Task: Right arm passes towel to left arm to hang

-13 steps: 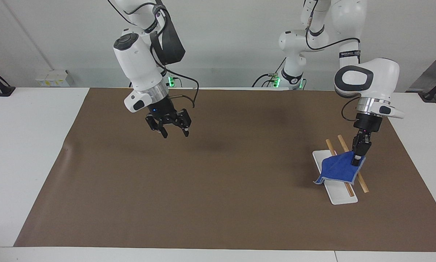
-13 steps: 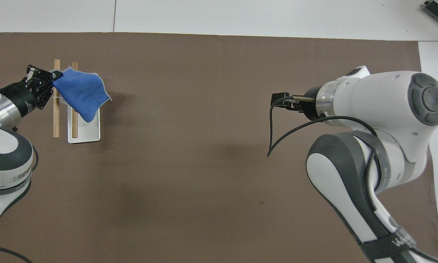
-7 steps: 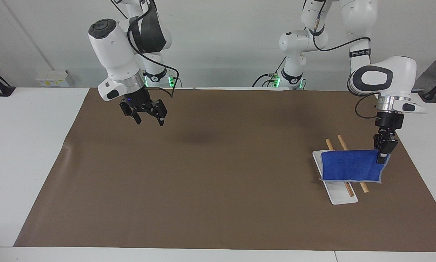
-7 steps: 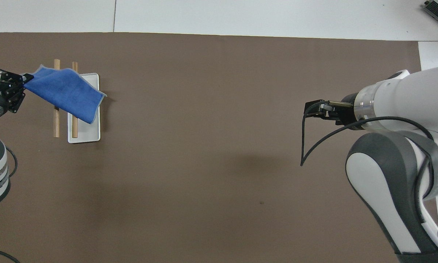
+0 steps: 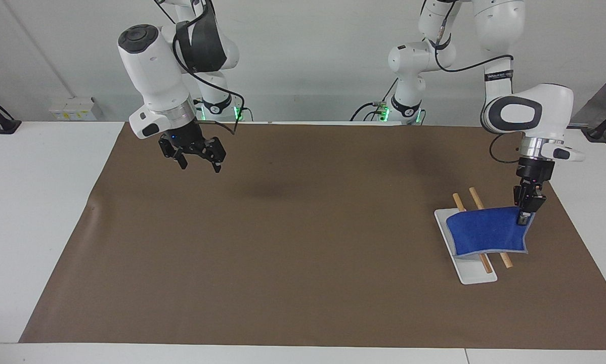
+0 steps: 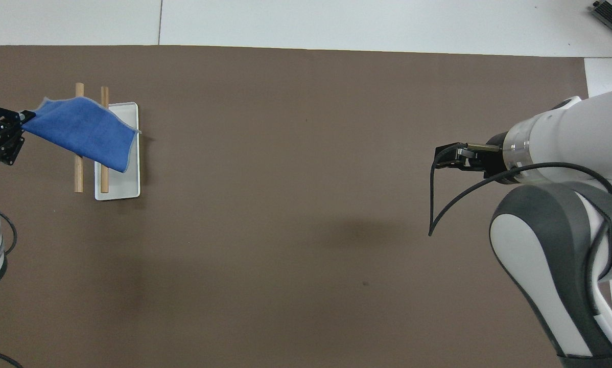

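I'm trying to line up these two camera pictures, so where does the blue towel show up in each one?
Facing view: the towel is at the right, draped over the two wooden rods, one corner pinched by the left gripper.
Overhead view: the towel is at the upper left, over the same rods.
Shared landmark: the white tray under the rods.

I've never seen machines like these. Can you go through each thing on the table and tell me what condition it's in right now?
Bright blue towel: held by one corner, draped across the rods.
Left gripper: shut on the towel's corner, just outside the rack.
Right gripper: open, empty, up over the brown mat.
Two wooden rods: lying side by side, partly covered by the towel.
White rack base: flat on the mat, under the rods.
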Robot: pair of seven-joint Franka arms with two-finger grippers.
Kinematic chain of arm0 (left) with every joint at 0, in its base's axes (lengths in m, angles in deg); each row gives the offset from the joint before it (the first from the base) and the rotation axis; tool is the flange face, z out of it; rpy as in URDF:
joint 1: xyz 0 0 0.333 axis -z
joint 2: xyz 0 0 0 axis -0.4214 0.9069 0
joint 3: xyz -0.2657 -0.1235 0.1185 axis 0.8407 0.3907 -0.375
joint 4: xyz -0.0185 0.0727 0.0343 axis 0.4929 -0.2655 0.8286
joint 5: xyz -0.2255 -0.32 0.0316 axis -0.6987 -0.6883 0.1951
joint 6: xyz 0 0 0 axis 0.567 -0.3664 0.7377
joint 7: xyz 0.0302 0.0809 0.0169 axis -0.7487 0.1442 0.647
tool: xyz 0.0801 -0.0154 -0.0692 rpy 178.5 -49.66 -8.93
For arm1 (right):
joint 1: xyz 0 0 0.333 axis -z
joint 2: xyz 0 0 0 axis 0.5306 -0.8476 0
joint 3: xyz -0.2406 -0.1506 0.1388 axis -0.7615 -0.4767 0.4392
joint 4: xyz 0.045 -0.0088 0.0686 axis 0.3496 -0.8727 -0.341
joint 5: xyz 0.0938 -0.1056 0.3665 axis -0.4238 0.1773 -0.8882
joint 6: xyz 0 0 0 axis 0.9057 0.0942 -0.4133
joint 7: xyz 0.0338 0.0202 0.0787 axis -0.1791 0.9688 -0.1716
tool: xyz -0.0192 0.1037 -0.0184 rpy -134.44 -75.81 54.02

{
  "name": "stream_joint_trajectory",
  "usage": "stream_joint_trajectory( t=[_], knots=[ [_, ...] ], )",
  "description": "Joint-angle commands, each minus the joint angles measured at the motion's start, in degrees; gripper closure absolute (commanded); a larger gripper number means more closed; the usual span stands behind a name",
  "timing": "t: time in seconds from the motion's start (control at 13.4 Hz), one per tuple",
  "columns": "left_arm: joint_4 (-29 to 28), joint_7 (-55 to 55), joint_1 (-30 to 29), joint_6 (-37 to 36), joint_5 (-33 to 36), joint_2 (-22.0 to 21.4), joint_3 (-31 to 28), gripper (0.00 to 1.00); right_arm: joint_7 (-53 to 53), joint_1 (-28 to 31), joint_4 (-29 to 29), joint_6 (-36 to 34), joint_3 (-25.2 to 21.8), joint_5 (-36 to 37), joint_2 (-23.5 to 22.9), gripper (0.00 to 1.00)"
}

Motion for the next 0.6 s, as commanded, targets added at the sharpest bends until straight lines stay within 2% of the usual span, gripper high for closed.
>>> stream_joint_trajectory(
  t=[0.0,0.52],
  knots=[
    [-3.00,-0.69,-0.50,0.94,-0.71,-1.53,0.60,1.00,-0.57,0.94,1.33,-0.56,0.47,1.47,-0.29,0.00],
    [-3.88,-0.33,0.65,3.49,-0.71,1.89,0.86,1.00,-0.66,1.82,2.04,-0.56,0.03,3.75,-0.29,0.00]
  ],
)
